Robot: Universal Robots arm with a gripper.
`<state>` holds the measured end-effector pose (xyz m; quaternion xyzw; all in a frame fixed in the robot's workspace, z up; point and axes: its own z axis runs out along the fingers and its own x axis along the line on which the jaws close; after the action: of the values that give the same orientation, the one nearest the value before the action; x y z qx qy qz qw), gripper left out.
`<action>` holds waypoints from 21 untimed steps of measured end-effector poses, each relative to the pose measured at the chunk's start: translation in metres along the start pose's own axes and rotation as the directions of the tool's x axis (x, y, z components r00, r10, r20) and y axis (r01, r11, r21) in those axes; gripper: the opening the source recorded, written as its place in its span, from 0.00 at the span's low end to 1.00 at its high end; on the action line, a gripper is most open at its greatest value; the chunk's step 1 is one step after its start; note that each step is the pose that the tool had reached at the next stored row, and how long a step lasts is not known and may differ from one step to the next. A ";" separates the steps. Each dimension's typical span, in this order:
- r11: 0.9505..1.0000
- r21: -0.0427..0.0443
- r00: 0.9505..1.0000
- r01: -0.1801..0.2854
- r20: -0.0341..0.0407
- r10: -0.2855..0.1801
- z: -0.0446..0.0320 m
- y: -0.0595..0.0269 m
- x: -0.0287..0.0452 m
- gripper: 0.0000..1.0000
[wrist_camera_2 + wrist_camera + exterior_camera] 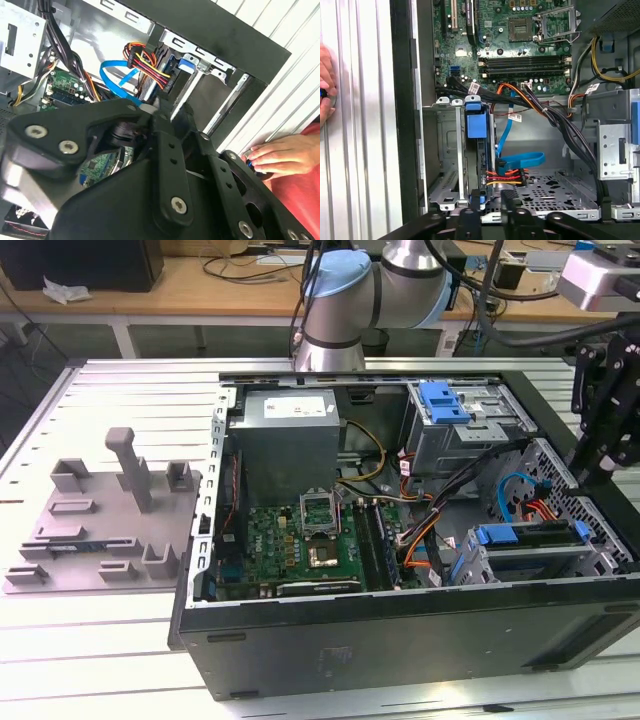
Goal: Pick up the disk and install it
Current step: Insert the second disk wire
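We see the arm (375,290) as a set of silver tubes joined by rounded joints with pale blue caps, and black cables run along it. At its end sits a black claw (610,400) built of flat, angular links. In the second wrist view those matte black links (165,170) are pinned with round silver screws. A person's hand (280,155) shows beside something red.

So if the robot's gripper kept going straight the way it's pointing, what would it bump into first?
Probably the disk, standing in its blue frame in the drive cage, with its cables alongside. Depth is hard to judge.
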<state>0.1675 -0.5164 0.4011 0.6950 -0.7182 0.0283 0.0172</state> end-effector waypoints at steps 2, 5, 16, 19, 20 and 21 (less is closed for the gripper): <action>1.000 -0.001 1.000 0.000 -0.003 0.000 -0.0001 -0.0008 -0.0015 0.37; 1.000 -0.002 1.000 0.000 -0.012 0.000 -0.0003 -0.0015 -0.0062 0.44; 0.998 -0.061 0.998 -0.013 -0.066 0.009 0.0034 -0.0020 -0.0180 0.44; 0.996 -0.087 0.997 -0.012 -0.081 0.005 0.0056 -0.0034 -0.0228 0.44; 0.996 -0.087 0.996 -0.013 -0.085 0.005 0.0066 -0.0033 -0.0264 0.44; 0.996 -0.086 0.995 -0.013 -0.095 0.005 0.0075 -0.0031 -0.0340 0.44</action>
<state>0.1718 -0.4831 0.3915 0.6882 -0.7204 0.0299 0.0812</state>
